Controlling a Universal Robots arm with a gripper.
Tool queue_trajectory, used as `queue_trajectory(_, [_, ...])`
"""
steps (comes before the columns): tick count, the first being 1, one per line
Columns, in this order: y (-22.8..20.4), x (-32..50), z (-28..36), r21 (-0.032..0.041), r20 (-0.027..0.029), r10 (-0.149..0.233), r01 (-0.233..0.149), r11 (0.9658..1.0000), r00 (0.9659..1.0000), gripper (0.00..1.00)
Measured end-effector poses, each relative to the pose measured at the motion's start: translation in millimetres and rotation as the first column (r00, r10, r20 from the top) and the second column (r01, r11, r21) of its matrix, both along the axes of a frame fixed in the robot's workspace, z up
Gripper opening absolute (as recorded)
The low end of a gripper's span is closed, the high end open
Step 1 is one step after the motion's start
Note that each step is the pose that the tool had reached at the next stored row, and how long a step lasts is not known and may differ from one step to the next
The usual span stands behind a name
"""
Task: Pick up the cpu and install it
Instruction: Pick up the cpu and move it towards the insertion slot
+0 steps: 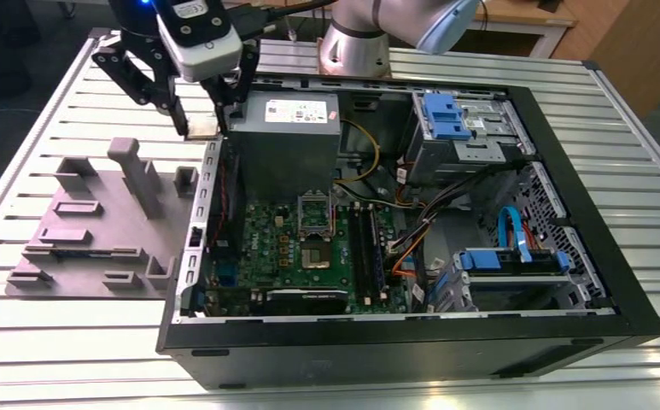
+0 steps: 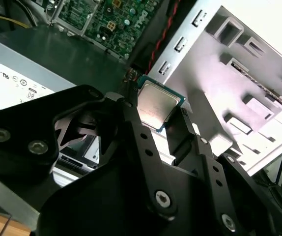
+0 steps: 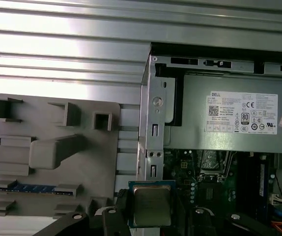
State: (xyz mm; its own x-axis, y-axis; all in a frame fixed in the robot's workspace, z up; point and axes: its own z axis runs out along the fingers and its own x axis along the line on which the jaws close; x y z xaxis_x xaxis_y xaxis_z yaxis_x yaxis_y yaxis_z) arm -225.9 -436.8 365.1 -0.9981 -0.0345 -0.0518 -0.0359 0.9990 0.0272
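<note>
1. Gripping the small, flat, square cpu (image 2: pixel 155 104) with its silvery-grey metal top and green-edged rim, the arm's black angular gripper (image 2: pixel 156 113) hangs in the air, its fingers (image 2: pixel 137 135) clenched on two opposite edges of the chip.
2. Below the fingers, in the exterior view, runs the side wall of the open black metal computer case (image 1: pixel 421 346). The grey boxy power supply (image 1: pixel 289 128) sits just beside them, and the grey moulded plastic fixture (image 1: pixel 90 231) rests on the slatted metal surface (image 1: pixel 67 342) to their other side.
3. The green motherboard (image 1: pixel 306 248) and its square metal-framed socket (image 1: pixel 316 254) lie well apart from the fingers, lower down inside the case; the chip touches neither.
4. The chip is judged light, rigid and thin, its smooth metal top likely slippery and its underside probably fragile. The rim edges, as gripped now, look the safe place to hold, leaving the flat faces untouched.
</note>
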Motion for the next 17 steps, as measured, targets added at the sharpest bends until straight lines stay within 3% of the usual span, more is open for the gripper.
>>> queue_trajectory(17, [0.0,42.7,0.0,0.0000,0.0000,0.000,0.000,1.0000,1.0000,0.47])
